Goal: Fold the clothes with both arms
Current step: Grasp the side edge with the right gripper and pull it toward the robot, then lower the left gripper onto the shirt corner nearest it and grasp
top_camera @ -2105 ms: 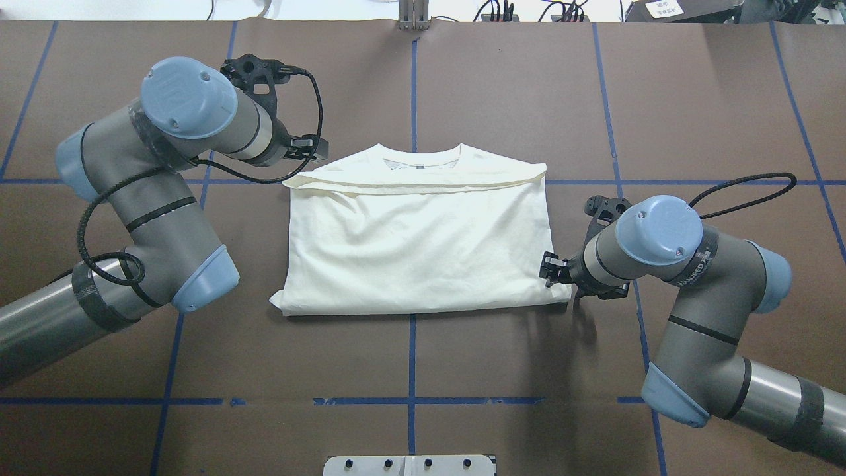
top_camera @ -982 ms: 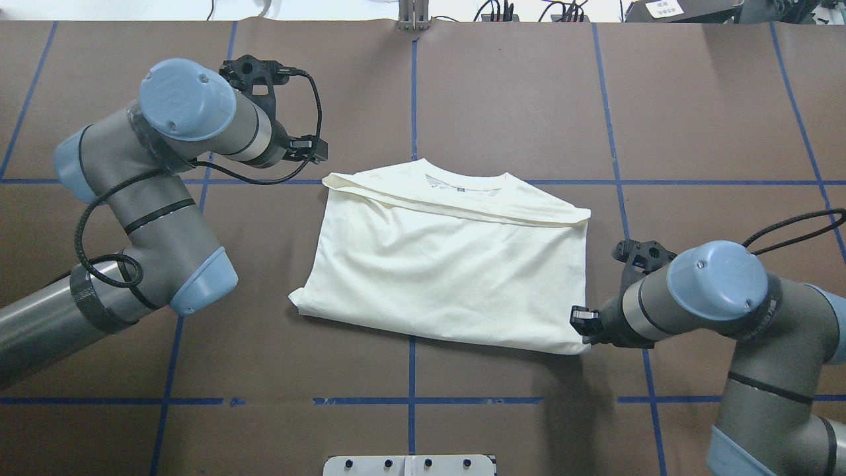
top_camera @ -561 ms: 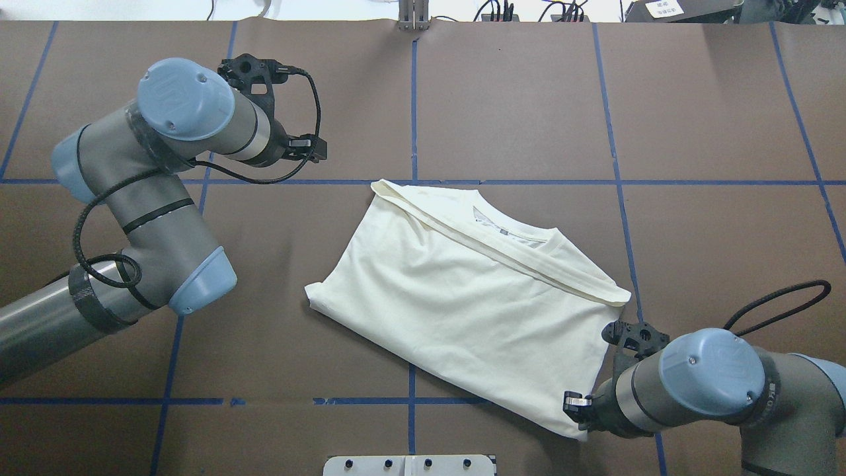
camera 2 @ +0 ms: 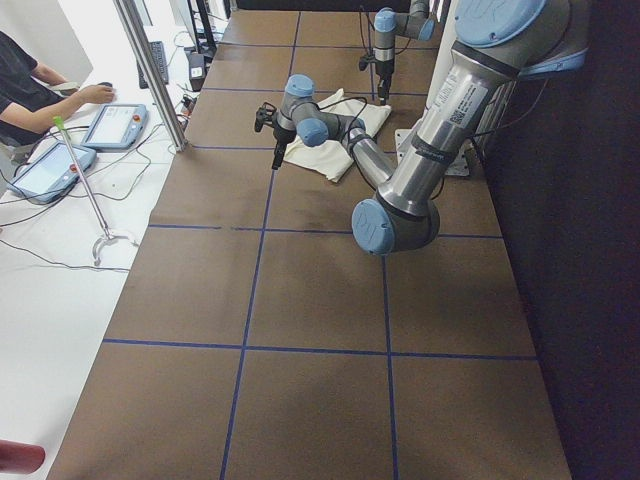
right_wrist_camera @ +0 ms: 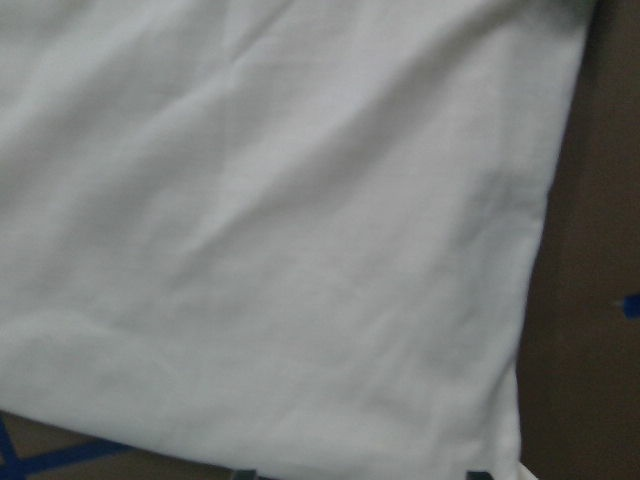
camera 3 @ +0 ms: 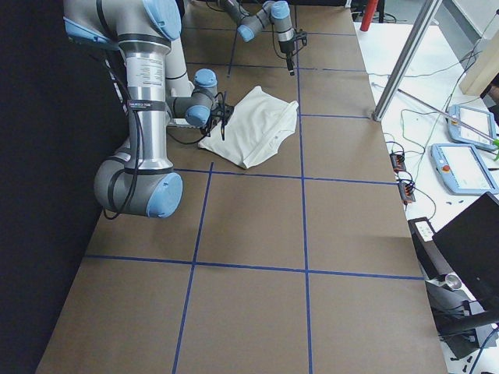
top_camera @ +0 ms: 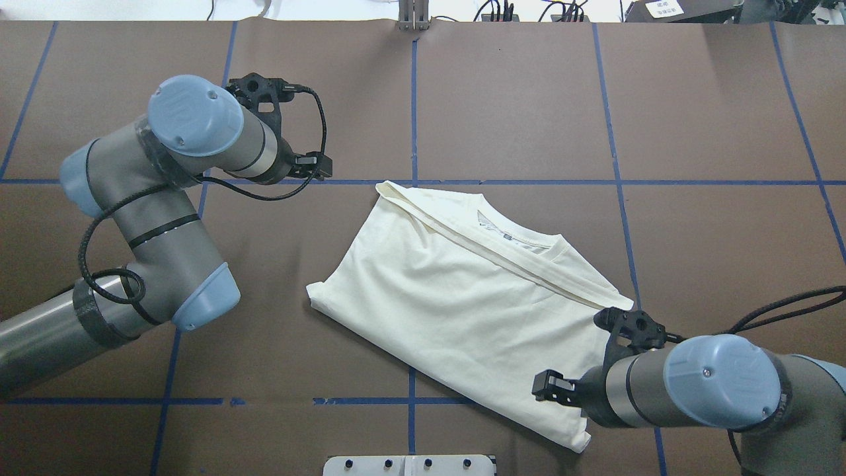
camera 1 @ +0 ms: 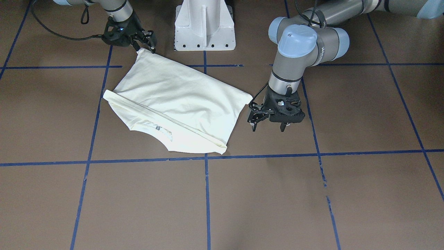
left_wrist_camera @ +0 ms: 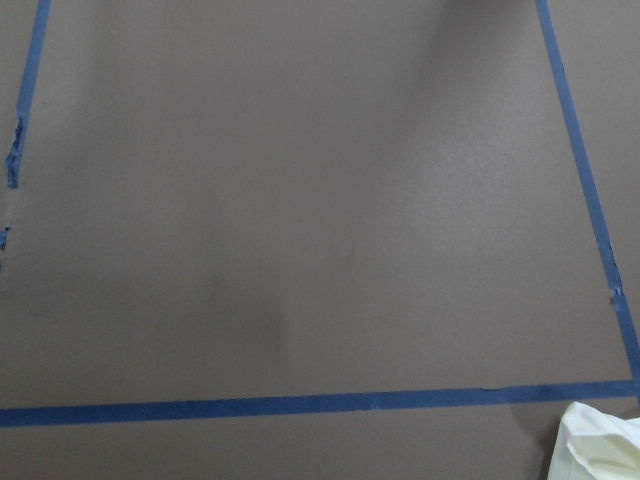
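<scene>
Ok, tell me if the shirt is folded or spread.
Folded: the shirt lies as a compact rectangle, no sleeves out, a layered edge below its collar.

Shirt faces: the cream folded long-sleeved T-shirt (top_camera: 462, 297) shows plain fabric only; its underside and sleeves are folded out of sight.
Collar label: the small label (top_camera: 506, 233) inside the shirt's ribbed collar (top_camera: 523, 243) is too small to read.
Right gripper: the black two-finger right gripper (camera 1: 145, 42) stands at the shirt's corner. Whether its fingertips (right_wrist_camera: 476, 472), cut by the wrist view's bottom edge, touch the cloth cannot be told.
Right wrist view: blurred shirt fabric runs off the top and left edges.
Left wrist view: only a shirt corner shows, cut off at the lower right.
</scene>
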`<state>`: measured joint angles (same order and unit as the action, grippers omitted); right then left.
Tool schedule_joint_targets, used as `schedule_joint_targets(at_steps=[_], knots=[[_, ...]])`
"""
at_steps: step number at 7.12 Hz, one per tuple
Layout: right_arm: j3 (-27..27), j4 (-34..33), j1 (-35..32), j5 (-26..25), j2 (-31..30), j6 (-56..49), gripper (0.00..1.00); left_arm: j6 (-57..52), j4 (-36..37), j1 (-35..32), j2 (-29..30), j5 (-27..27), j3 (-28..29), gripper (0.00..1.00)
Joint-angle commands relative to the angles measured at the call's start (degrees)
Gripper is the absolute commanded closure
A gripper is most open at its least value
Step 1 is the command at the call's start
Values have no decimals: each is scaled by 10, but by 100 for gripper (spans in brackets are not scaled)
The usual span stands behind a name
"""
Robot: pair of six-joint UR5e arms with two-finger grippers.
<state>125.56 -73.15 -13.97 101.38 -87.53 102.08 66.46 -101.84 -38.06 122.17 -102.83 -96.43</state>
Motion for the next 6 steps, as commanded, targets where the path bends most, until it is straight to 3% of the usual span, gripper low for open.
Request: schedule_joint_targets(at_steps=[1, 2, 6], knots=[[1, 0, -62, -13, 38, -2, 0, 163, 8, 70, -17, 1, -11, 0], [-5, -1, -67, -15, 57, -2, 0, 215, 10, 90, -19, 2, -13, 0], [-15, -1, -66, -24, 59, -3, 0, 304, 69, 123, -23, 2, -49, 17]])
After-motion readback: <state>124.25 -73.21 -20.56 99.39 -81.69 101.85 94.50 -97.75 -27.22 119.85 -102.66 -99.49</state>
